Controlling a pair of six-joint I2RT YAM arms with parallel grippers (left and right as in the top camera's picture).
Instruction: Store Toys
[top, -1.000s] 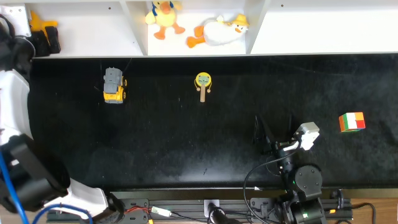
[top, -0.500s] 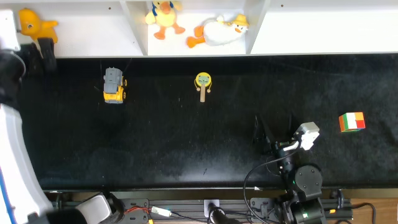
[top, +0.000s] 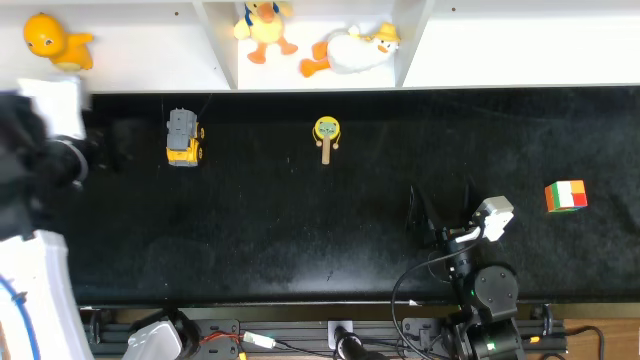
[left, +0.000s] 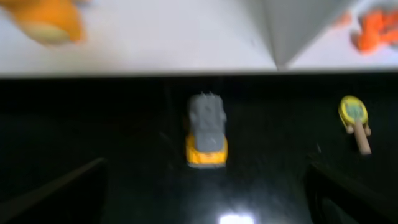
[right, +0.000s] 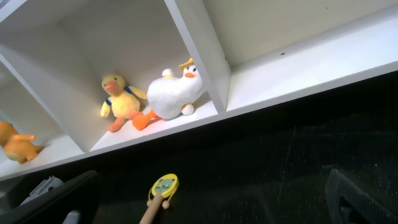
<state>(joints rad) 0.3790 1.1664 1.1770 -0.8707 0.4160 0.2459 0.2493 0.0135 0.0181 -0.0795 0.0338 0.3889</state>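
Observation:
An orange toy duck (top: 55, 40) lies in the left shelf compartment, blurred in the left wrist view (left: 53, 18). My left gripper (top: 100, 150) hangs open over the black table just in front of that compartment, nothing between its fingers (left: 68, 193). A yellow and grey toy truck (top: 183, 136) stands straight ahead of it (left: 206, 130). A yellow rattle (top: 327, 135) lies mid-table (right: 160, 190). A coloured cube (top: 566, 196) sits at the right. My right gripper (top: 440, 210) rests open and empty near the front edge.
A yellow plush duck (top: 265, 25) and a white plush duck (top: 355, 48) fill the middle compartment of the white shelf (top: 500, 60). The right compartment holds nothing. Cables run along the table's front edge.
My left gripper has drawn back out of the left compartment and over the table, leaving the orange duck on the shelf. The right arm has not moved.

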